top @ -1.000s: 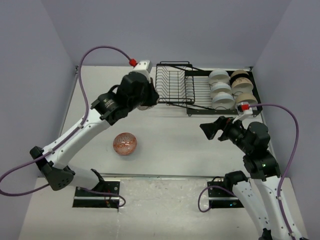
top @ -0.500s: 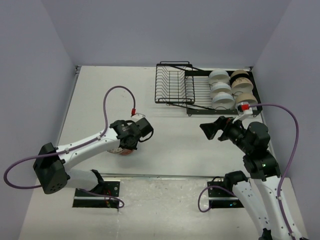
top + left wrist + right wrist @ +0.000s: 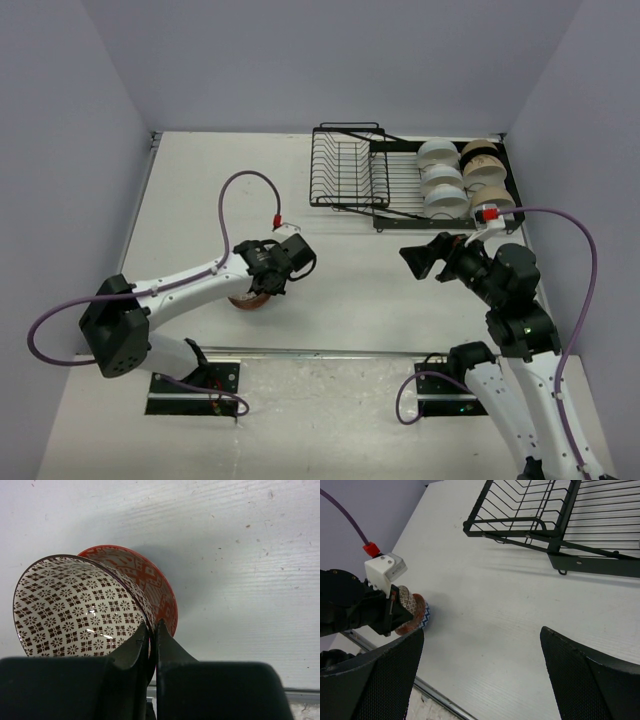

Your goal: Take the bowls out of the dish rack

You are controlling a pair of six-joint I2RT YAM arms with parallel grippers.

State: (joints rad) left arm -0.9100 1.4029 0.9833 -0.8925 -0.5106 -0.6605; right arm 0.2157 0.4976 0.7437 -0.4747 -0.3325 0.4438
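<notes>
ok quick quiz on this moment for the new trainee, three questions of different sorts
1. True or false: the right gripper is holding a bowl.
2. What does the left gripper grip? A) a plain white bowl B) the brown-patterned bowl C) a rack wire
3. Fill in: the second bowl, just behind the held one in the left wrist view, has a ____ pattern.
Key: 1 false, its jaws stand open with nothing between them; 2 B; 3 red.

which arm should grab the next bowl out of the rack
Right. The right gripper, open and empty, hangs near the bowls in the rack. The left gripper is shut on a brown patterned bowl by the red bowl, far from the rack.
</notes>
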